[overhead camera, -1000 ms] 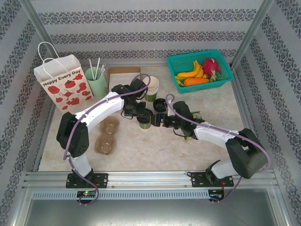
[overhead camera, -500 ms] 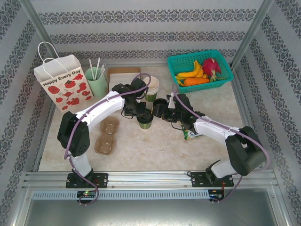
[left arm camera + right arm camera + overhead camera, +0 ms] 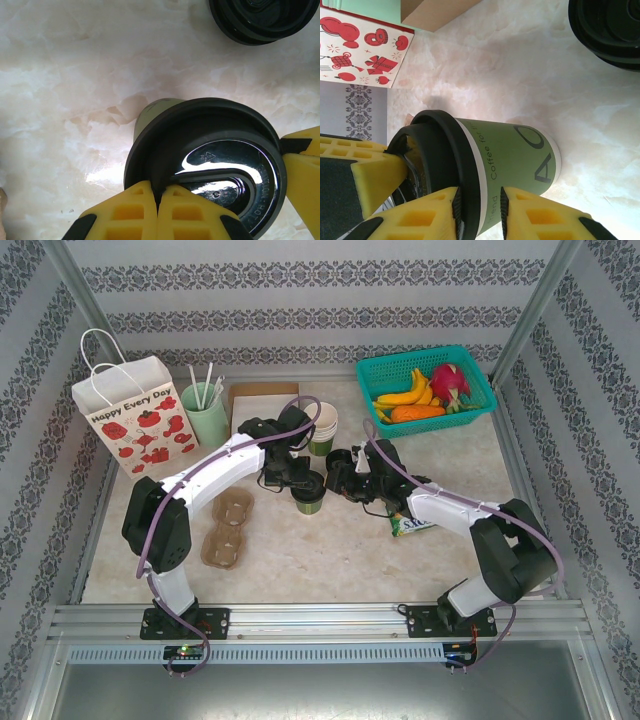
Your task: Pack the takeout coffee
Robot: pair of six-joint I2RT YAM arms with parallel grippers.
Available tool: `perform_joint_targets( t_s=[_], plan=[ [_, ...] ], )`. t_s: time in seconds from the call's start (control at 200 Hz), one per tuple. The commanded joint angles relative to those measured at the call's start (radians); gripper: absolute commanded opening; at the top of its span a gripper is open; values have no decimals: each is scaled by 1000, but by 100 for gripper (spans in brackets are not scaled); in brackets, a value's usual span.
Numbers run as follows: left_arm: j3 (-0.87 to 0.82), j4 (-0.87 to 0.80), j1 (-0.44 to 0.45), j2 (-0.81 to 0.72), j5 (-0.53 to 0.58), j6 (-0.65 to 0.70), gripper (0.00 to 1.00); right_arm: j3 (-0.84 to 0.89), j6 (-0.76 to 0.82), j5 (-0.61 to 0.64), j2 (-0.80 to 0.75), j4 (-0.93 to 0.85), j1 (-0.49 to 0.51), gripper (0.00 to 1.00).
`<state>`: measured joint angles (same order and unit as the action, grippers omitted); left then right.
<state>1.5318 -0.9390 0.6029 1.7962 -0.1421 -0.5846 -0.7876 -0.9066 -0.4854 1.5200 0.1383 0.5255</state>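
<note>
Your right jaws have drawn in from wide to a narrow gap over the last second, and the arm has swung a little farther across the desk (image 3: pixel 330 560). In the right wrist view that gap now straddles the rim of the round black plastic lid (image 3: pixel 437 150), where it caps the small dark green paper cup (image 3: pixel 520 150). You cannot tell whether the pads actually bite. Your left jaws stay pressed fully together, tips resting on the near edge of the lid top, as before.

The cup has not moved. It stands upright mid-desk between the two arms, just right of the brown moulded-pulp cup carriers (image 3: pixel 225 530), with a stack of spare black lids (image 3: pixel 260 20) close by. The white printed paper bag (image 3: pixel 135 415) stands well apart at the far left.

Read this as the lid being seated or a grasp being taken. Packing proper has not begun.
</note>
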Motion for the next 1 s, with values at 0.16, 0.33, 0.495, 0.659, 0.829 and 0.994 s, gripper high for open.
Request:
perform_joint_targets(
  t_s=[0.16, 0.33, 0.495, 0.659, 0.829, 0.994],
  plan=[
    [-125, -37, 12, 95, -88, -17, 0, -30, 6, 28, 84, -152, 1, 26],
    [-80, -63, 13, 80, -20, -17, 0, -46, 4, 32, 68, -150, 1, 32],
    [-61, -63, 13, 62, -16, -27, 0, -71, 16, 50, -1, -140, 1, 40],
    [-52, -57, 13, 68, -9, -39, 0, -58, 14, 82, -51, -112, 7, 51],
    [-58, -43, 14, 72, -10, -58, 0, -94, 26, 34, -5, -128, 24, 63],
    [-60, -47, 14, 71, -7, -54, 0, -144, 10, 7, 73, -135, 53, 72]
  ],
)
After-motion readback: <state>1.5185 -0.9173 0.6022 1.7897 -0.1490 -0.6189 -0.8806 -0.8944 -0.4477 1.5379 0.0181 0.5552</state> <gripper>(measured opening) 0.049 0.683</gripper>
